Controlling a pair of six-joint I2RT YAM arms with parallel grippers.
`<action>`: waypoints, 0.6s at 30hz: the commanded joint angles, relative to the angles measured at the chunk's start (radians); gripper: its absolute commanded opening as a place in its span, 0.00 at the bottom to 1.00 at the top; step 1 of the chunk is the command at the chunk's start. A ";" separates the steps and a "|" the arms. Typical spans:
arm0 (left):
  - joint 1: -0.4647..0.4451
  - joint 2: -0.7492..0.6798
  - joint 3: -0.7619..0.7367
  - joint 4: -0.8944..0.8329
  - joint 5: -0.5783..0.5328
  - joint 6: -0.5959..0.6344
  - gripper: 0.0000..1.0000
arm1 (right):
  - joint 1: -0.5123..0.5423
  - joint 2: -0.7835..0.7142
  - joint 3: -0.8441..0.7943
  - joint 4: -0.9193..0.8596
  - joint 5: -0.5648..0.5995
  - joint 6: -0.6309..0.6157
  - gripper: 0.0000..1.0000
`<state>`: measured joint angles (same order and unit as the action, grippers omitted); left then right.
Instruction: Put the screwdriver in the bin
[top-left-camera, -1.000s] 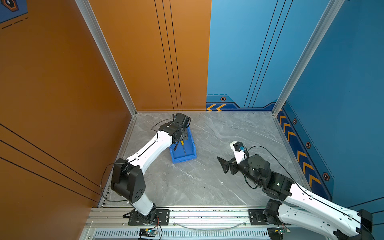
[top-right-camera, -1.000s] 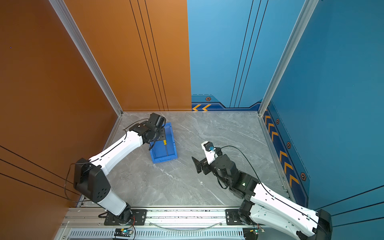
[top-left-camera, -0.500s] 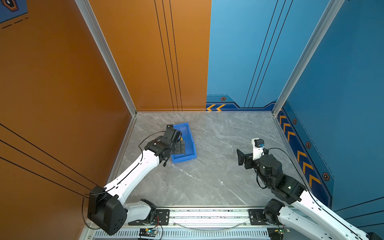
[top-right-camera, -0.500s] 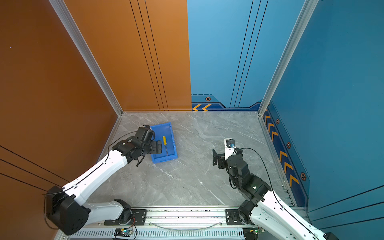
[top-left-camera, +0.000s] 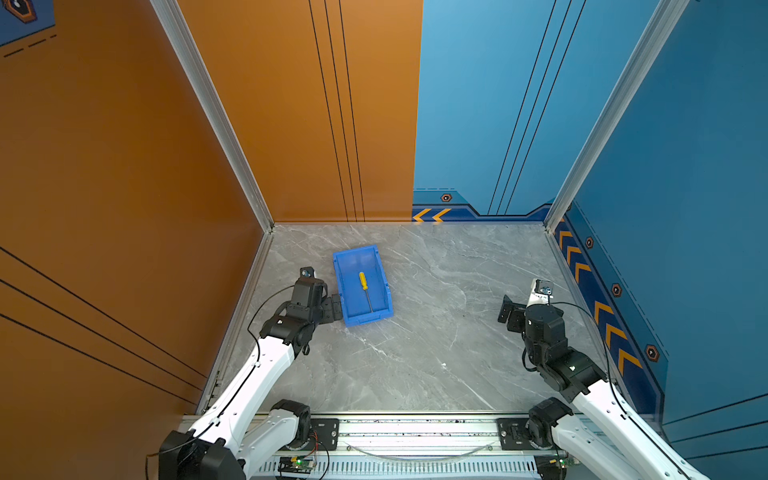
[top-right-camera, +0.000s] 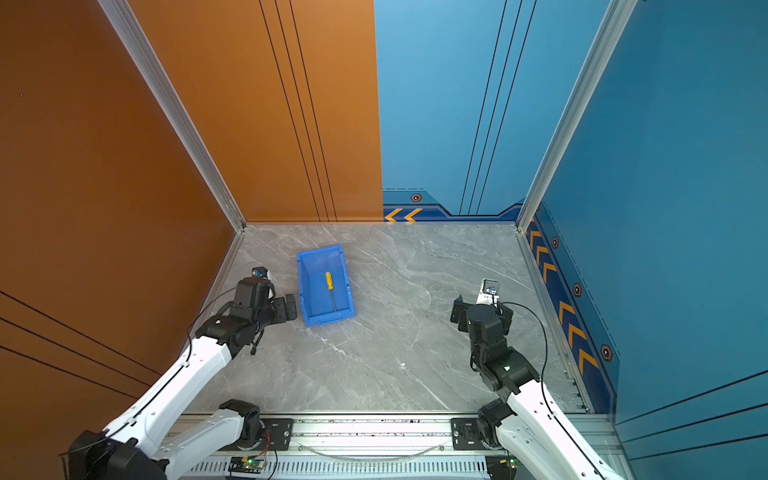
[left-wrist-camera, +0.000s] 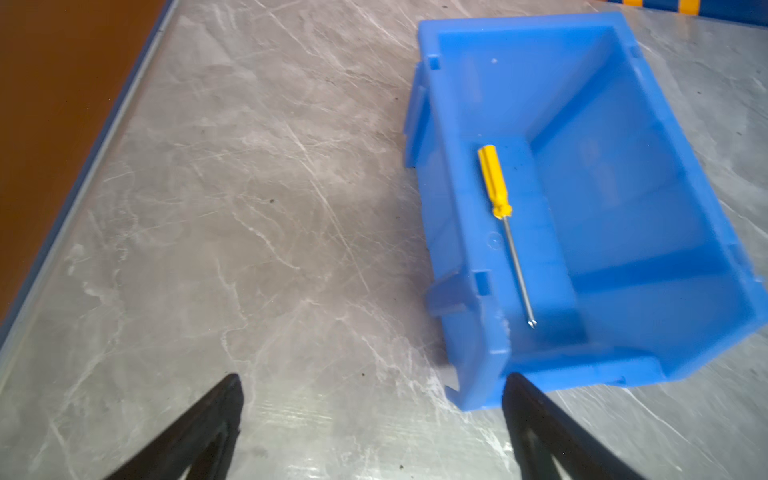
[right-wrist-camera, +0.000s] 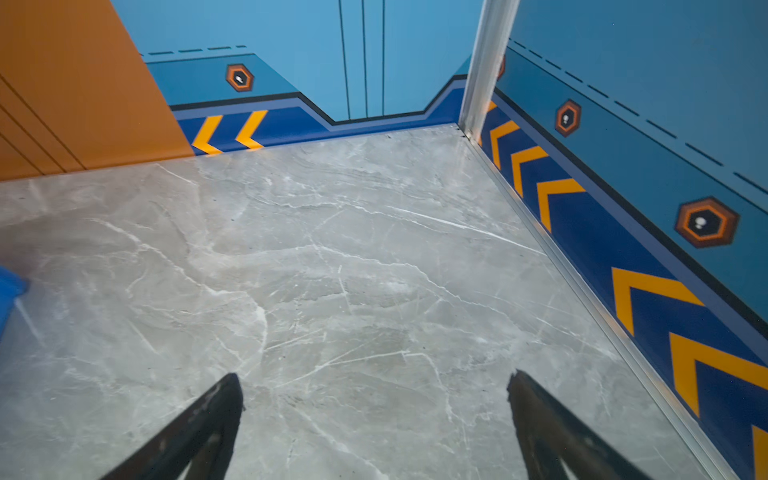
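The screwdriver, yellow handle and thin grey shaft, lies loose on the floor of the blue bin, handle toward the back wall. My left gripper hovers just left of the bin's near corner, open and empty. My right gripper is far off at the right, open above bare marble; a sliver of the bin shows at that view's edge.
Grey marble floor is enclosed by an orange wall on the left and blue walls at back and right. A metal rail with both arm bases runs along the front edge.
The left gripper let go of the screwdriver over the bin, opened wide and drew back to the bin's left side. The right arm swung back toward the right wall.
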<state>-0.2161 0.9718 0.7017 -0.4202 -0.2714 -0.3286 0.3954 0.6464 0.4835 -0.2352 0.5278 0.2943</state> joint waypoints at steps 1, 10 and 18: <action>0.025 -0.048 -0.099 0.145 -0.155 0.017 0.98 | -0.070 -0.032 -0.091 0.106 -0.004 -0.023 1.00; 0.102 -0.136 -0.362 0.540 -0.135 0.204 0.98 | -0.261 0.120 -0.173 0.340 -0.227 -0.158 1.00; 0.139 0.002 -0.471 0.868 -0.046 0.257 0.98 | -0.379 0.256 -0.280 0.640 -0.329 -0.169 1.00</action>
<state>-0.0849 0.9245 0.2424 0.2760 -0.3584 -0.1112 0.0460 0.8715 0.2367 0.2375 0.2523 0.1448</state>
